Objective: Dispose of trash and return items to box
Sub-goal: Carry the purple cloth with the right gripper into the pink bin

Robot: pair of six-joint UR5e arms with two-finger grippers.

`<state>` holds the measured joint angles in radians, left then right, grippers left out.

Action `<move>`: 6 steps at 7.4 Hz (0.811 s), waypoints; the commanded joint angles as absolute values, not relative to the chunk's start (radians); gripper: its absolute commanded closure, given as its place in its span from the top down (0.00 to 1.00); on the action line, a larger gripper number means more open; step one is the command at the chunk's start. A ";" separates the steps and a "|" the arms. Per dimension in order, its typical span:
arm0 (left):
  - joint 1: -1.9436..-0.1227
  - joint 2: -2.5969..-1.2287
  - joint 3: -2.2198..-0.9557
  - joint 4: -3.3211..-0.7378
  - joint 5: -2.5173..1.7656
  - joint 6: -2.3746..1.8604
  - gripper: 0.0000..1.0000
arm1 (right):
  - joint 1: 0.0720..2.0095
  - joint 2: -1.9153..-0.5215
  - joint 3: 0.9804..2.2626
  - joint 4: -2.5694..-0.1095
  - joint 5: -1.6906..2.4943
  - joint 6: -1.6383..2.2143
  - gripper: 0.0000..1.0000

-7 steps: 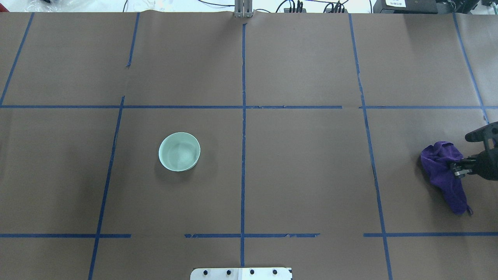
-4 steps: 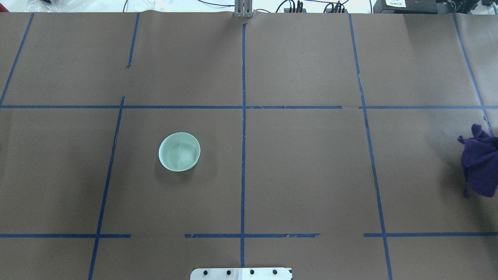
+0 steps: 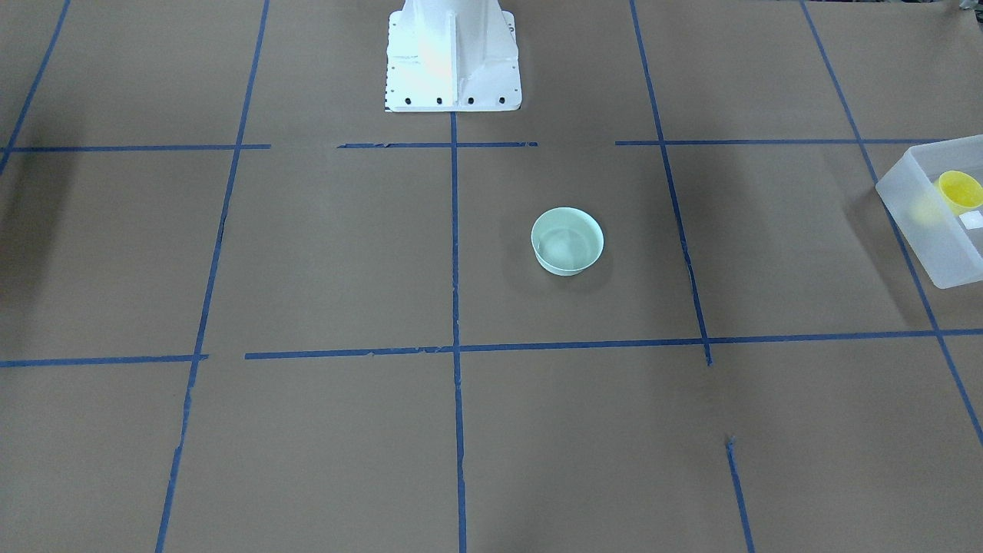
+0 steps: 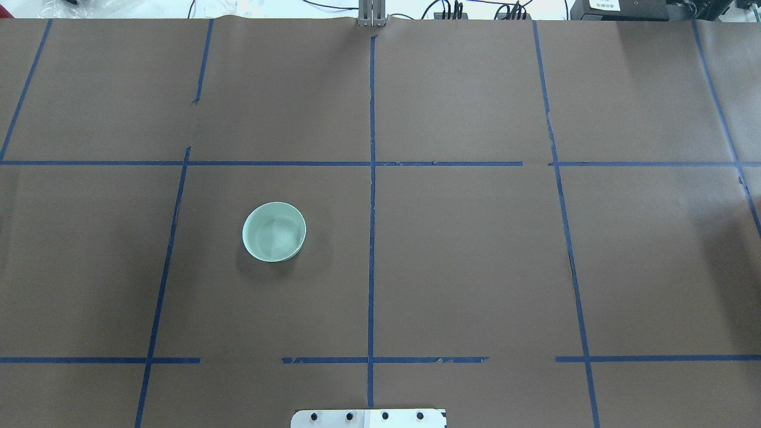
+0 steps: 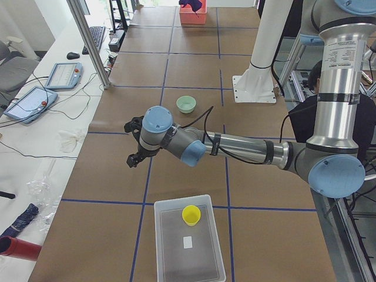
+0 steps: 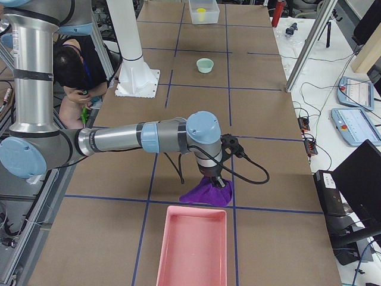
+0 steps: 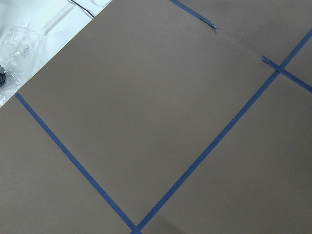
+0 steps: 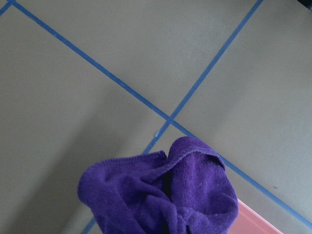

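Observation:
The mint-green bowl (image 4: 274, 231) stands upright and empty left of the table's middle; it also shows in the front view (image 3: 567, 241). The yellow cup (image 3: 960, 190) sits inside the translucent box (image 3: 914, 207) at the table's left end, as the left side view shows for the cup (image 5: 190, 214) and the box (image 5: 202, 258). My left gripper (image 5: 134, 160) hovers between bowl and box; I cannot tell if it is open. My right gripper (image 6: 213, 177) holds the bunched purple cloth (image 8: 165, 195), which hides its fingers, just before the pink tray (image 6: 191, 244).
The white robot base (image 3: 451, 54) stands at the near table edge. The pink tray's corner (image 8: 253, 219) shows under the cloth in the right wrist view. Blue tape lines grid the brown table. Tablets and cables lie beyond the far edge.
The right gripper has lifted the purple cloth and carried it rightwards, out of the overhead view. The bowl has not moved.

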<state>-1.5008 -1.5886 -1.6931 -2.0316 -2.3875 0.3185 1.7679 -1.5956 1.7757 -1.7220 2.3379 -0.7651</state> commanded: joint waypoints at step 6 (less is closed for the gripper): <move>-1.302 -1.644 -1.869 -2.029 -2.268 -0.319 0.98 | 1.800 -1.681 1.488 -1.368 2.350 -0.525 1.00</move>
